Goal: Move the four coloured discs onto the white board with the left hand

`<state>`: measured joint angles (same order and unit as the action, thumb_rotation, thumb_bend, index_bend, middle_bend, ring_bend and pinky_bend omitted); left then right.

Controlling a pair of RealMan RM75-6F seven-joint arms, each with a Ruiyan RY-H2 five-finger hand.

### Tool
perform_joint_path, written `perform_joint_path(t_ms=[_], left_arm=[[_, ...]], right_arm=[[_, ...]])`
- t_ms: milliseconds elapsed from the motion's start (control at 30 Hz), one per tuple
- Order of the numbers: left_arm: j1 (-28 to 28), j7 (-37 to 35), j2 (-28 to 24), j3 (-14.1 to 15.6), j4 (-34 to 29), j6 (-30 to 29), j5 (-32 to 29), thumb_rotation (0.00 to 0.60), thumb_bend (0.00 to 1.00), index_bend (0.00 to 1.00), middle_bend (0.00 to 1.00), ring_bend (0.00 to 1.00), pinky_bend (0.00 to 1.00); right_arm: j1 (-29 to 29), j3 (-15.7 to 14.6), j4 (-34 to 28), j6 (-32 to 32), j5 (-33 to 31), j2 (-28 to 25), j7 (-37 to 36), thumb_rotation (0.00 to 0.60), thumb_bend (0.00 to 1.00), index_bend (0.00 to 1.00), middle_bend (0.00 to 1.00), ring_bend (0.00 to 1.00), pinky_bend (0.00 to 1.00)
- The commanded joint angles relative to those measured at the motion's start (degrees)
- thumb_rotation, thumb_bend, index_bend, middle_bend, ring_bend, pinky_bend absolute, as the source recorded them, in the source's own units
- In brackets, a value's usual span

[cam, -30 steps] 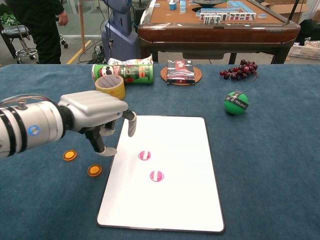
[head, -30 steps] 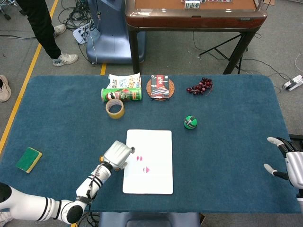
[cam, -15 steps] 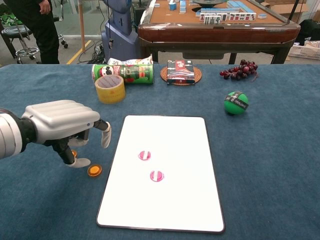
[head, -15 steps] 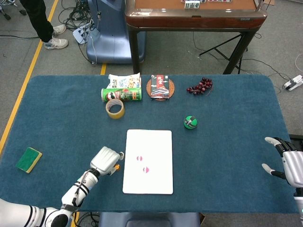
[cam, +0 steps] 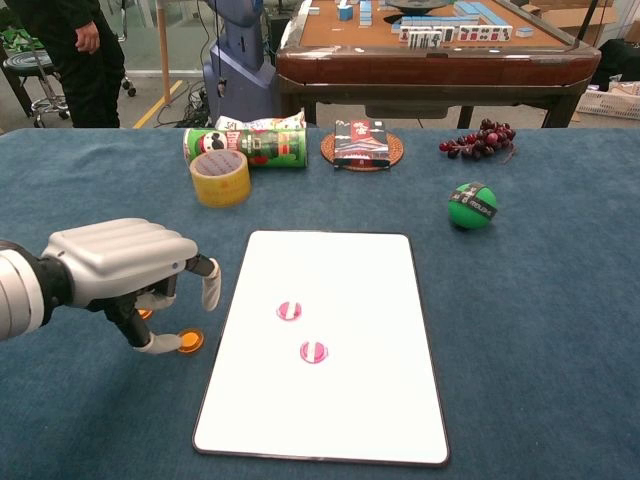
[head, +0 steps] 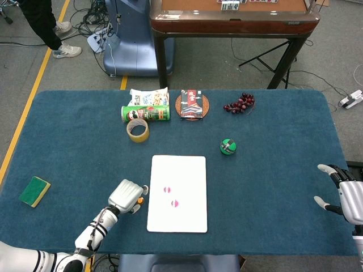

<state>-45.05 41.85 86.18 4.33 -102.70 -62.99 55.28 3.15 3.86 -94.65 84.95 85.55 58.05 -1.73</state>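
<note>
The left hand (cam: pixel 125 270) has pulled back off the board (cam: pixel 350 400) and dropped over the two orange discs (cam: pixel 189 342), fingers apart, holding nothing; two pink discs (cam: pixel 289 311) sit on the board; right hand (head: pixel 349 195) spread wide

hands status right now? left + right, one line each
Left hand: fingertip touching an orange disc on the cloth, not yet holding it; open.
Right hand: open, fingers spread, holding nothing.
</note>
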Motion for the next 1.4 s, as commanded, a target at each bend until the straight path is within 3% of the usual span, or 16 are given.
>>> perform_joint_path(t_ms=[33,767,1400], left_arm=[[0.38,0.13,0.46,-0.21,0.14,-0.01,-0.45,0.6,0.28,0.5,1.0,1.0,1.0],[1.48,1.63,3.83,-1.9,3.94,1.21,-4.03,0.6,0.27,0.48,1.0,1.0,1.0],[1.74,2.52,4.53,-2.52,5.26,1.87,-5.53,0.6,0.27,0.57,1.0,1.0,1.0]], right_arm=[[-0.02,-0.01,0.0,0.05,0.03,-0.01,-0.01,0.6,0.0,0.25,0.27,0.29,0.48],[-0.04,-0.06,0.07,0.1,0.07,-0.12,-0.34,0.6,0.0,0.25,0.27,0.29,0.48],[-0.02,-0.09,0.07,0.09,0.09,-0.07,-0.27,0.6,0.0,0.25,0.27,0.29,0.48]])
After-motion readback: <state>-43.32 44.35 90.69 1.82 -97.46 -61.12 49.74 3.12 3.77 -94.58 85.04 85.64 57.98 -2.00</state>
